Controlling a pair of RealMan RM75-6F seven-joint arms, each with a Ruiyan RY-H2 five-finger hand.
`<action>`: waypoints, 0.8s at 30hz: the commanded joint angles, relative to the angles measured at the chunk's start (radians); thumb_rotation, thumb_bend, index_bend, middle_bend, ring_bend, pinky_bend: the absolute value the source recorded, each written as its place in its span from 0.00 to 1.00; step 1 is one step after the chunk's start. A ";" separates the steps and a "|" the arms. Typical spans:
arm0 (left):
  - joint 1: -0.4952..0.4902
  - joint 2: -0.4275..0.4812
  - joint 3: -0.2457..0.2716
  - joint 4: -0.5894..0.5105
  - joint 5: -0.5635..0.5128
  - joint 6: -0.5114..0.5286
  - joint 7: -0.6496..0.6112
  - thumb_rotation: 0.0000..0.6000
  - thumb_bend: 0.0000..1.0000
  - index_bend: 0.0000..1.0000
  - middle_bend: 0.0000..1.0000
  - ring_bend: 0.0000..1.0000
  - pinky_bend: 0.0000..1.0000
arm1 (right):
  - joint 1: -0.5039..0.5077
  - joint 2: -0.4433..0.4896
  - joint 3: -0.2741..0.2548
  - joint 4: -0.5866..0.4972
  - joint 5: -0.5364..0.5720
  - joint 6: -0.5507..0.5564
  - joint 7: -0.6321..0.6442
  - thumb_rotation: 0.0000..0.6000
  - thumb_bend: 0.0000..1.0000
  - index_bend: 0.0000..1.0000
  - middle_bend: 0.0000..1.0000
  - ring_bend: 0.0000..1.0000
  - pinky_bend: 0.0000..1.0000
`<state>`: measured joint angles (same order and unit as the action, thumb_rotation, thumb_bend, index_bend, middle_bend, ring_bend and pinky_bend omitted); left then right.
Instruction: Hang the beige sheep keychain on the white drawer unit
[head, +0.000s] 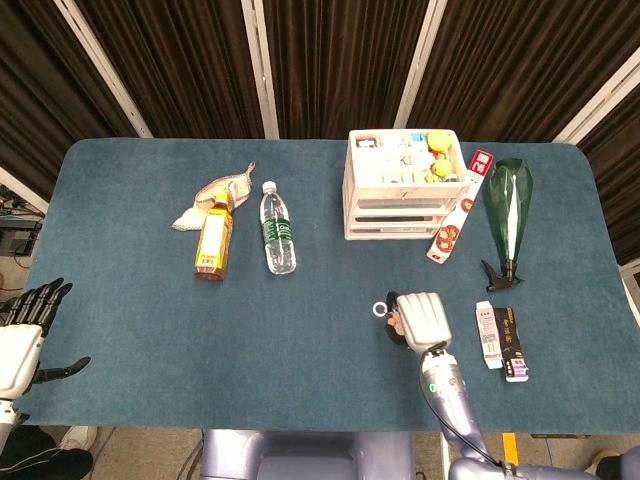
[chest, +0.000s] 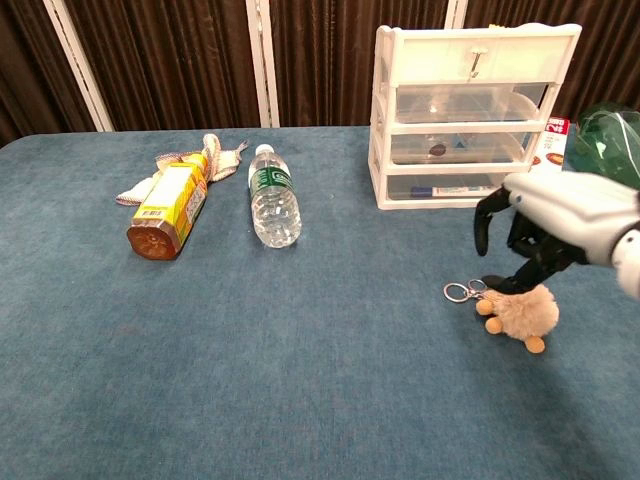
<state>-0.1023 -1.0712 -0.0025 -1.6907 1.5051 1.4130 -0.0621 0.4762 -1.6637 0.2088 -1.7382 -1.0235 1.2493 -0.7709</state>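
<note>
**Right robot hand over the sheep keychain**

The left robot hand waits, fingers apart, off the blue surface. The right robot hand hovers, fingers curled apart, fingertips down on the fluffy beige sheep keychain. Beyond stands the white plastic drawer unit.

Each robot hand has white shell, black fingers.

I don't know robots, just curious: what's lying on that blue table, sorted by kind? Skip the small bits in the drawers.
Bottles: 3 (amber bottle, water bottle, green spray bottle)
Packets: 3 (red-and-white box, white packet, dark packet)
Cloth: 1
White drawer unit: 1
Sheep keychain: 1
Total: 9
</note>
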 joint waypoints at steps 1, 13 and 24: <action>-0.002 0.003 -0.002 -0.001 -0.002 -0.003 -0.005 1.00 0.00 0.00 0.00 0.00 0.00 | 0.030 -0.062 0.014 0.062 0.050 -0.007 -0.025 1.00 0.25 0.50 1.00 1.00 1.00; -0.006 0.000 -0.005 0.004 -0.003 -0.003 -0.005 1.00 0.00 0.00 0.00 0.00 0.00 | 0.078 -0.158 0.038 0.185 0.127 -0.019 -0.030 1.00 0.28 0.51 1.00 1.00 1.00; -0.009 -0.001 -0.009 0.001 -0.014 -0.007 0.000 1.00 0.00 0.00 0.00 0.00 0.00 | 0.106 -0.201 0.047 0.266 0.180 -0.042 -0.018 1.00 0.32 0.51 1.00 1.00 1.00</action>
<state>-0.1111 -1.0723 -0.0113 -1.6893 1.4915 1.4059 -0.0619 0.5792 -1.8606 0.2551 -1.4782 -0.8476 1.2106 -0.7914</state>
